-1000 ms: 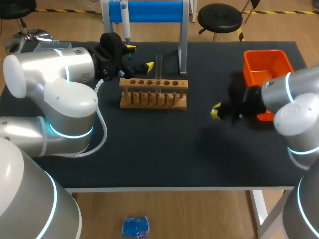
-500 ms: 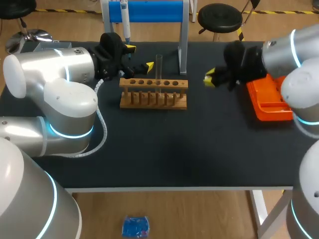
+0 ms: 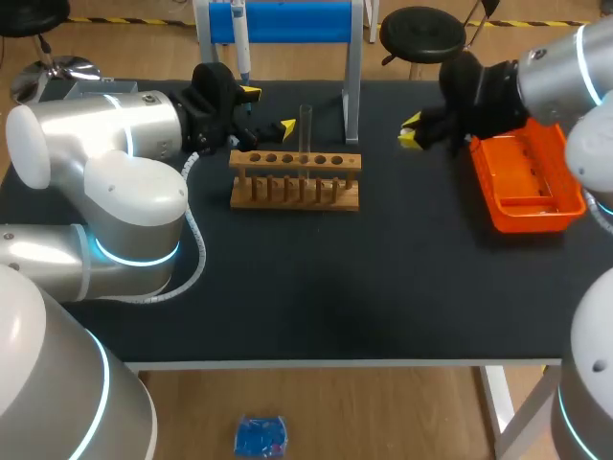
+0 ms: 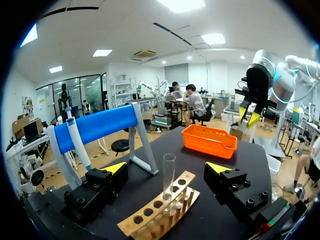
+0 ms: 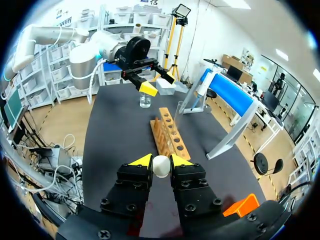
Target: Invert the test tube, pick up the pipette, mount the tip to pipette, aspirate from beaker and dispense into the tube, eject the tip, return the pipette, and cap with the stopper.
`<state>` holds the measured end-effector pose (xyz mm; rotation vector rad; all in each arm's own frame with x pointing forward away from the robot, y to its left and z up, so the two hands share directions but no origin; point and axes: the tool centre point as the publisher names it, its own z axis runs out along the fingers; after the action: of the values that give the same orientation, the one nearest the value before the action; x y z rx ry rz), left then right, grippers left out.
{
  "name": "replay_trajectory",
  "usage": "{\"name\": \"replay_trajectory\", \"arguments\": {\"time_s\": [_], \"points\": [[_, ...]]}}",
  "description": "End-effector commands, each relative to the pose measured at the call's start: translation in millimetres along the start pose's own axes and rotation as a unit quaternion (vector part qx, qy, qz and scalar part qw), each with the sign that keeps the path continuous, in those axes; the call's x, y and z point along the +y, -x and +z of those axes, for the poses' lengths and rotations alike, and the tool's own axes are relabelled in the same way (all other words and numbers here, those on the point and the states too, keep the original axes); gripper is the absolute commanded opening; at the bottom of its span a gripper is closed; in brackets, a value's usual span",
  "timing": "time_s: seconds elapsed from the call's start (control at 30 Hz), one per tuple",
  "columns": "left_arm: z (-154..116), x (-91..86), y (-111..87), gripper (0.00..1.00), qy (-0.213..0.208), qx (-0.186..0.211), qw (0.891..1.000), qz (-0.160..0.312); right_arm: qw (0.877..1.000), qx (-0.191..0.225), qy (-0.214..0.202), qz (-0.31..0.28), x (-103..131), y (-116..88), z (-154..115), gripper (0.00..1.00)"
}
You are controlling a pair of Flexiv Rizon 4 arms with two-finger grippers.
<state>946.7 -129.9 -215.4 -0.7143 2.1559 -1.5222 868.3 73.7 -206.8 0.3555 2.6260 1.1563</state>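
1. Test tube (image 3: 306, 129) in its wooden rack (image 3: 295, 179): a clear glass cylinder, upright, mouth up and uncapped. The rack is a pale slotted block with round holes.
2. Orange tray (image 3: 527, 182): moulded plastic with slotted sides, rectangular, at the table's right.
3. Left gripper (image 3: 268, 110): black blocks with yellow wedge tips, spread wide. The tube stands ahead between them, untouched.
4. Right gripper (image 3: 410, 134): closed narrow on the stopper. Moments ago it swung from low in front of the tray up level with the rack. This is probably the approach to capping, the final step.
5. Pipette (image 3: 241, 43): a slim white barrel, hanging on the blue stand.
6. Stopper (image 5: 161, 166): small, white, rounded and matte, pinched between the yellow tips.
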Motion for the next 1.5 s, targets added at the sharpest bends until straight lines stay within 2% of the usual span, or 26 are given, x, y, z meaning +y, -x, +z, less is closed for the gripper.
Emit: {"name": "replay_trajectory", "arguments": {"time_s": [0.03, 0.17, 0.23, 0.5, 0.67, 0.83, 1.0, 1.13, 1.5], "points": [[0, -0.2, 0.4, 1.0, 0.001, 0.0, 1.0, 0.0, 1.0, 0.001, -0.001, 0.0, 0, 0, -1, 0.0], [0, -0.2, 0.4, 1.0, 0.001, 0.0, 1.0, 0.0, 1.0, 0.001, -0.001, 0.0, 0, 0, -1, 0.0], [0, -0.2, 0.4, 1.0, 0.001, 0.0, 1.0, 0.0, 1.0, 0.003, 0.005, -0.005, 12, 8, 7, 0.0], [0, -0.2, 0.4, 1.0, 0.001, 0.0, 1.0, 0.0, 0.999, 0.031, 0.022, -0.031, 65, 38, 58, 0.0], [0, -0.2, 0.4, 1.0, 0.001, 0.0, 1.0, 0.0, 0.998, 0.058, 0.01, -0.034, 84, 51, 91, 0.0], [0, -0.2, 0.4, 1.0, 0.001, 0.0, 1.0, 0.0, 0.997, 0.067, 0.008, -0.038, 101, 59, 112, 0.0], [0, -0.2, 0.4, 1.0, 0.001, 0.0, 1.0, 0.0, 0.996, 0.079, 0.008, -0.034, 108, 61, 127, 0.0], [0, -0.2, 0.4, 1.0, 0.001, 0.0, 1.0, 0.0, 0.996, 0.093, -0.004, -0.009, 105, 60, 136, 0.0], [0, -0.2, 0.4, 1.0, 0.001, 0.0, 1.0, 0.0, 0.995, 0.097, -0.004, -0.003, 106, 58, 140, 0.0]]}}
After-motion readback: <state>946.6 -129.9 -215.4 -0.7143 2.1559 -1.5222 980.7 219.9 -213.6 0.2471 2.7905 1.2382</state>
